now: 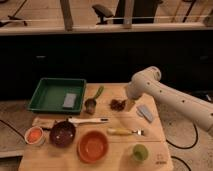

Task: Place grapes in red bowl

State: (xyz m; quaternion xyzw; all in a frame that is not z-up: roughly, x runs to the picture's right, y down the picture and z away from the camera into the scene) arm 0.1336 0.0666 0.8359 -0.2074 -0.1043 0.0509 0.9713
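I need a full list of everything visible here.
table: one, wooden, underneath
tray: one, green, rear left
block: one, grey, in tray
metal cup: one, grey, beside tray
green-handled tool: one, green, behind cup
grapes: one bunch, dark purple, centre
flat piece: one, grey, right of grapes
white utensil: one, white, middle
yellow-handled utensil: one, yellow, front right
purple bowl: one, dark, front left
small bowl: one, white, far left
red bowl: one, orange-red, front centre
round thing: one, green, front right
arm: one, white, right
gripper: one, jaws open, right of grapes
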